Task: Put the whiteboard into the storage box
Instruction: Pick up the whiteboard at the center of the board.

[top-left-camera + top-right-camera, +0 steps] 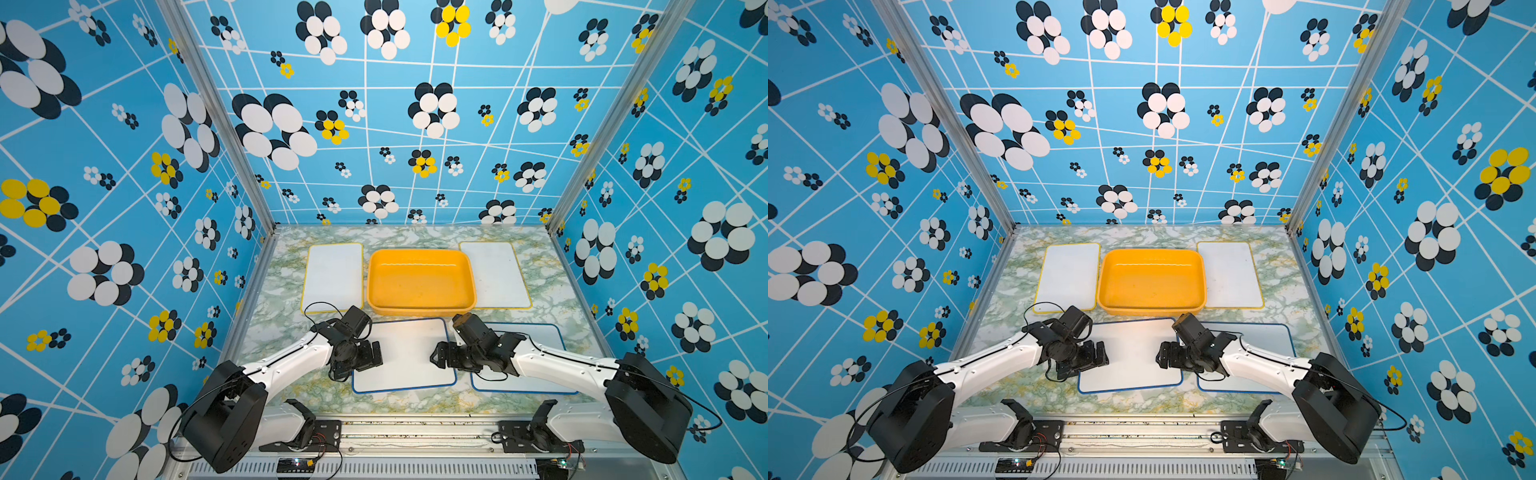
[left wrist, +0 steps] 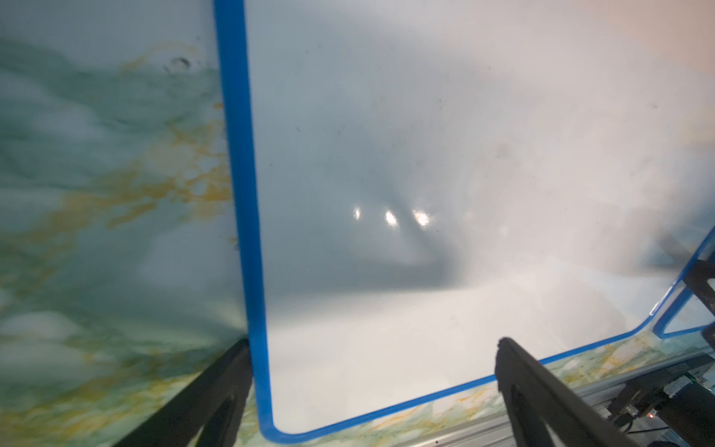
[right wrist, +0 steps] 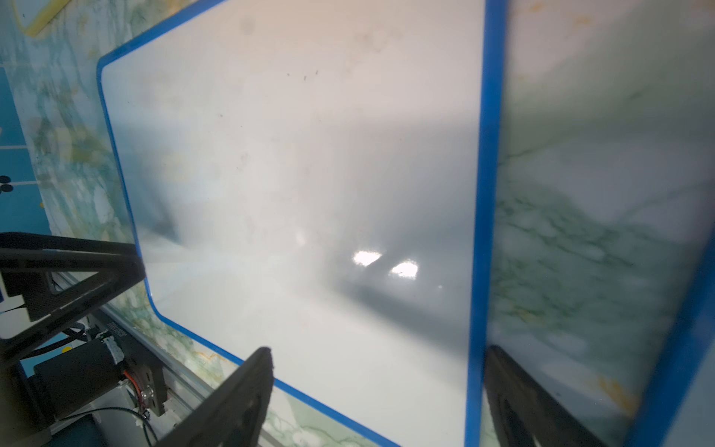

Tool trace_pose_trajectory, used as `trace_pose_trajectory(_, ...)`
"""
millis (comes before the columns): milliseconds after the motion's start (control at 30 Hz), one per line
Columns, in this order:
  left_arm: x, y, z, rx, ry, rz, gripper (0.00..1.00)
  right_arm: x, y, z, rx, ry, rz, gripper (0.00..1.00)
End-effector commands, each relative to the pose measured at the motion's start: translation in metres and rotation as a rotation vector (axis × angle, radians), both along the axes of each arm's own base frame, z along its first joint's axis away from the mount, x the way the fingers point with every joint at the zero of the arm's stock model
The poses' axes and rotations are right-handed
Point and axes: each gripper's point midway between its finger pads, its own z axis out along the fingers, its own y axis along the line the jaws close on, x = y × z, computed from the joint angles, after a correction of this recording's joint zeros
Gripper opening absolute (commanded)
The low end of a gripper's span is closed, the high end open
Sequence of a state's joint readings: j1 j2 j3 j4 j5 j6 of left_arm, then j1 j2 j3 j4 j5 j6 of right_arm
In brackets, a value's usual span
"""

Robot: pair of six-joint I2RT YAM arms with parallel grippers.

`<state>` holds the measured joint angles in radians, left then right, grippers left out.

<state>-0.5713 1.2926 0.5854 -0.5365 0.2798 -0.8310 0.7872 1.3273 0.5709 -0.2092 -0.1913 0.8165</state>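
I am watching my left end effector (image 1: 376, 353) hanging wide open and empty, straddling one short edge of the white, blue-rimmed rectangular whiteboard (image 1: 405, 353). My right end effector (image 1: 436, 358) is straddling the opposite edge, likewise spread and empty. The whiteboard is lying flat on the green-marbled bench (image 1: 415, 401), just robot-side of the shallow orange-yellow plastic storage box (image 1: 419, 252).

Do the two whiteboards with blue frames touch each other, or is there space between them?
Apart. In the right wrist view a strip of bare marbled table separates the middle blue-framed whiteboard from the right blue-framed whiteboard.
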Motion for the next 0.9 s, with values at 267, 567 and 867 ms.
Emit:
trace_pose_trajectory(267,-0.047,-0.055,-0.002,-0.482,0.165,-0.078,0.98,-0.038,0.013,-0.029,0.080,0.171,0.075,0.87)
trace_pose_trajectory(567,-0.043,-0.045,0.016,-0.514,0.140,-0.045,0.92,-0.040,0.016,-0.029,0.105,0.174,0.080,0.86)
trace_pose_trajectory(867,-0.038,-0.023,0.023,-0.471,0.103,0.023,0.83,-0.041,0.007,-0.025,0.079,0.159,0.061,0.86)
